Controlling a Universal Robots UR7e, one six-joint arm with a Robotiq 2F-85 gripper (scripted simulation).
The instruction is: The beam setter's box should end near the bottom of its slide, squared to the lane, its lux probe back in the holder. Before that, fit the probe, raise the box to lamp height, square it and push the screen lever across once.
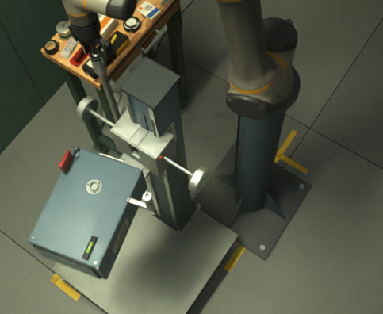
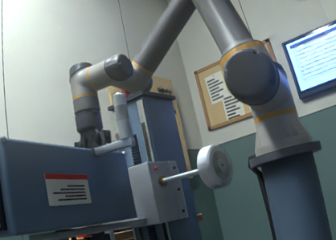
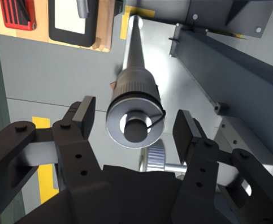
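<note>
The blue beam setter box [image 1: 83,206] sits about halfway up its slide column [image 1: 166,158], turned at an angle to the floor plate, with a round socket [image 1: 93,186] on its top and a red lever [image 1: 66,161] at its far corner. A tall grey post holds the lux probe [image 3: 135,118] upright beside the column. My gripper [image 3: 134,127] is open and empty, straddling the probe's top end from above. Two handwheels [image 1: 199,179] stick out from the white carriage [image 1: 142,144].
The robot's blue pedestal [image 1: 257,158] stands right of the column on a bolted base plate. A wooden bench [image 1: 108,35] with small tools sits just behind the probe post. Yellow tape marks lie on the floor.
</note>
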